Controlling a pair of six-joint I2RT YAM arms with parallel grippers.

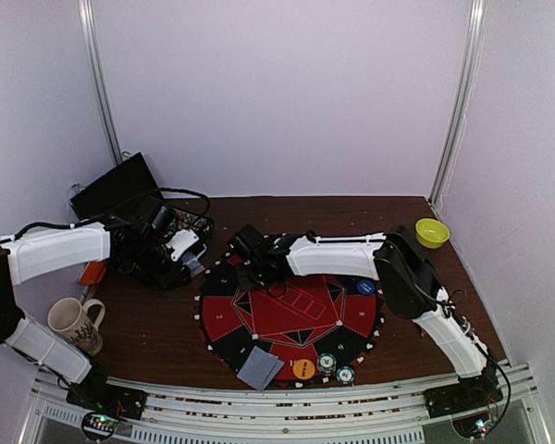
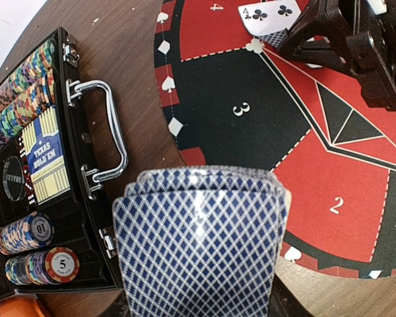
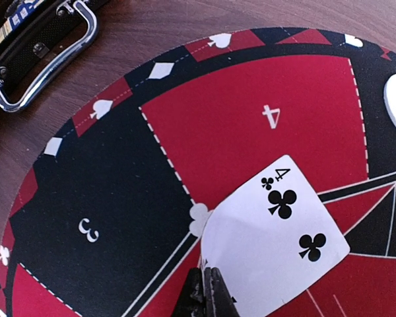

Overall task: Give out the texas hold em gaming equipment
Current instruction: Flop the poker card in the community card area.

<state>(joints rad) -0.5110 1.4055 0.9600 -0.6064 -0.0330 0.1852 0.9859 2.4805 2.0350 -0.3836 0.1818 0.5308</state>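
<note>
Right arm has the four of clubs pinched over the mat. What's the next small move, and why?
Probably ease the right gripper down toward the red segment marked 4 and open. The four of clubs is face up, pinched by one corner, straddling that segment's inner edge, with no card there yet.

red-black mat [image 3: 251, 99], blue-lattice deck [image 2: 198, 244], black-on-white clubs card [image 3: 277, 231]

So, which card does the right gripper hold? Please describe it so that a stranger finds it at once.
Find the round red-and-black mat, then its red sector marked 4, beside the black sector marked 3. Near their border the right gripper pinches one card by its corner. It is the only face-up card in view, the four of clubs; the fanned cards show blue-patterned backs.
</note>
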